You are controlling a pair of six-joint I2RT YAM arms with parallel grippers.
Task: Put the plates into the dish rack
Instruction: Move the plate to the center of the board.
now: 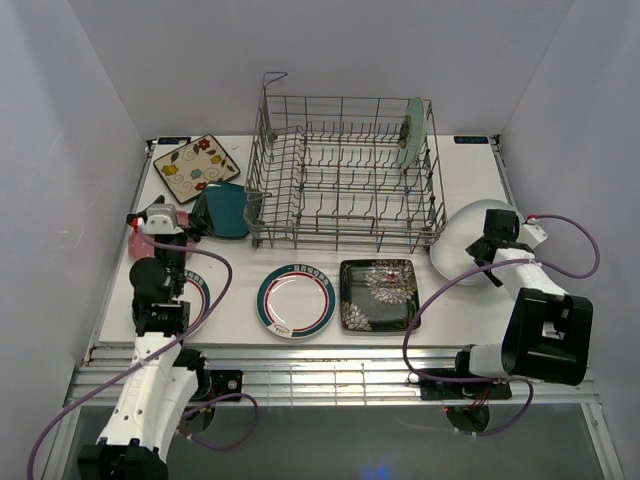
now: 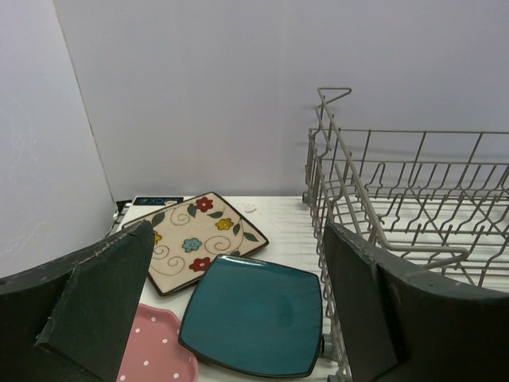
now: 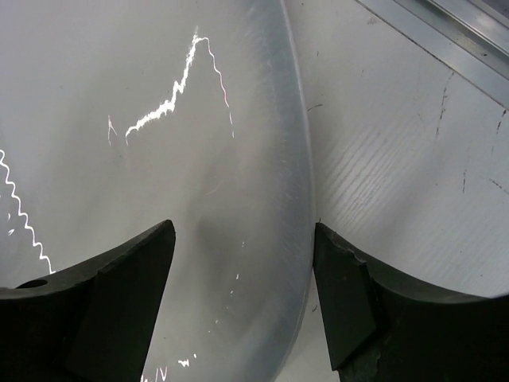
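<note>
The grey wire dish rack (image 1: 345, 175) stands at the back, with a mint plate (image 1: 411, 132) upright at its right end. Left of it lie a cream floral square plate (image 1: 196, 167), a teal square one (image 2: 254, 314) and a pink dotted one (image 2: 155, 350). My left gripper (image 2: 237, 239) hovers open above these, holding nothing. In front of the rack lie a green-rimmed round plate (image 1: 296, 300) and a black floral square (image 1: 378, 293). Another green-rimmed plate (image 1: 197, 298) is partly hidden under my left arm. My right gripper (image 3: 242, 231) is open, straddling the rim of the plain white plate (image 3: 159, 119).
The rack's wire side (image 2: 342, 199) rises close to my left gripper's right finger. White walls close in the table (image 1: 470, 300) on the left, back and right. A purple cable (image 1: 575, 235) loops beside my right arm.
</note>
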